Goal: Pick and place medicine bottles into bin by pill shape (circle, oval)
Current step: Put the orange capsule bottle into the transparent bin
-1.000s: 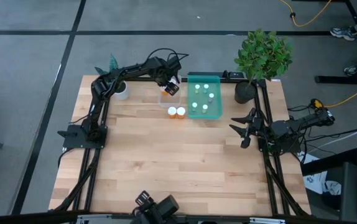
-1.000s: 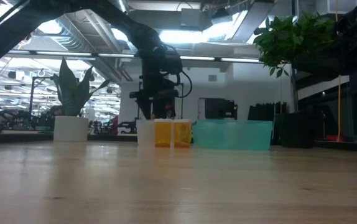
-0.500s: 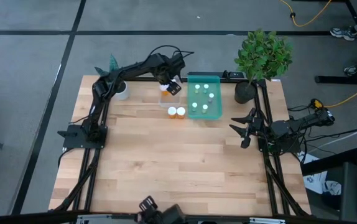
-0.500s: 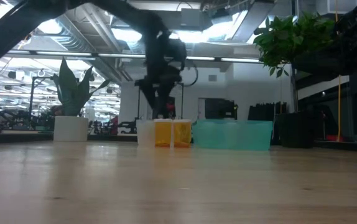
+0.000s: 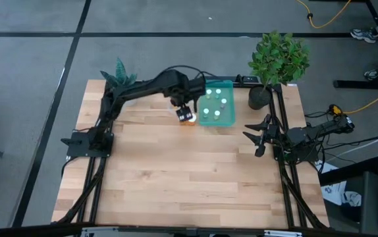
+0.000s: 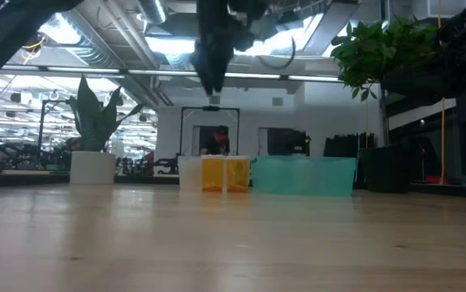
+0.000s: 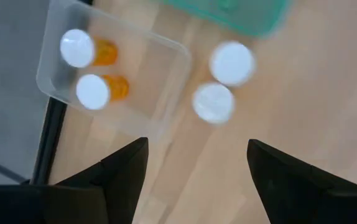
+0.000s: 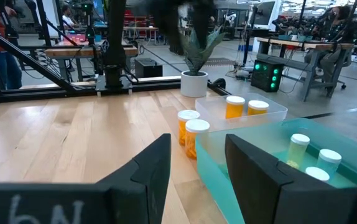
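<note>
Left gripper [image 5: 184, 109] hangs above the table with fingers [image 7: 125, 171] spread and empty, over two orange bottles [image 7: 223, 81] standing on the wood between the clear bin [image 7: 113, 87] and the teal bin [image 5: 216, 103]. Clear bin holds two more orange bottles [image 8: 245, 106]. Teal bin holds several pale bottles [image 5: 215, 102]; count looks like five, view is small. Right gripper [image 5: 257, 135] parked open at the table's right edge, near the potted plant [image 5: 278, 59].

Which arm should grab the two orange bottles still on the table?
Probably the left. Its open claw hangs right over the two bottles beside the clear bin, while the right claw waits far off at the table's right edge.
</note>
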`<state>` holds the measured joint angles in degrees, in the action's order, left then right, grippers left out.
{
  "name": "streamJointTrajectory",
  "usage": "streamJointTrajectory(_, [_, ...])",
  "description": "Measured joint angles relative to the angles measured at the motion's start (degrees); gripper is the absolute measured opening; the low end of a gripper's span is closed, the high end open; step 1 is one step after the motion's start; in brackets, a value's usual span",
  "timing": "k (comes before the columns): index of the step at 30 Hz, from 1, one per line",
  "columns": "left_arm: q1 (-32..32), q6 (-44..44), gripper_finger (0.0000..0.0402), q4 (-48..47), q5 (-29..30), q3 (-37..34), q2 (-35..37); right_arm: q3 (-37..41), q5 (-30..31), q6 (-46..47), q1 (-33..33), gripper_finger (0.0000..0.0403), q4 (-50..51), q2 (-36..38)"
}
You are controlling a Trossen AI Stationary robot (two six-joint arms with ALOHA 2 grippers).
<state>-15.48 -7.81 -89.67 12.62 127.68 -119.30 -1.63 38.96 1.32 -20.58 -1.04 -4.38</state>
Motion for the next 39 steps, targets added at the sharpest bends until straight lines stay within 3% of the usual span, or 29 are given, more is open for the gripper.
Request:
streamJointTrajectory(4, [4.77, 1.09, 0.0265, -0.07, 1.07, -1.28, 4.27, -0.02, 0.0, 0.07, 0.01, 0.0154, -0.02, 0.0])
streamJointTrajectory(8, [8.66, 1.14, 0.0265, -0.03, 4.19, -6.97, 10.29, -0.02, 0.0, 0.16, 0.01, 0.0154, -0.02, 0.0])
streamJointTrajectory(12, [10.43, -2.09, 0.0265, 5.9, 5.42, -17.98, 16.33, -0.02, 0.0, 0.17, 0.01, 0.0154, -0.03, 0.01])
streamJointTrajectory(17, [10.93, -1.49, 0.0265, 22.95, 2.42, -35.03, 21.78, -0.02, 0.0, 1.15, 0.0, 0.0154, -0.02, -0.07])
streamJointTrajectory(22, [11.4, -4.11, 0.0265, 32.6, -0.4, -45.8, 22.18, -0.02, -0.02, 1.58, 0.0, 0.0154, -0.04, -0.07])
streamJointTrajectory(28, [11.68, -8.85, 0.0265, 41.73, 1.52, -54.11, 21.96, -0.02, 0.0, 1.38, 0.02, 0.0154, -0.04, -0.07])
streamJointTrajectory(32, [9.83, -19.76, 0.0265, 48.6, 3.59, -58.33, 21.57, -0.02, 0.0, 1.07, 0.0, 0.0154, -0.04, -0.07])
streamJointTrajectory(39, [7.21, -25.0, 0.0265, 53.35, 3.84, -59.87, 19.41, -0.02, 0.02, -1.56, 0.02, 0.0154, -0.06, -0.06])
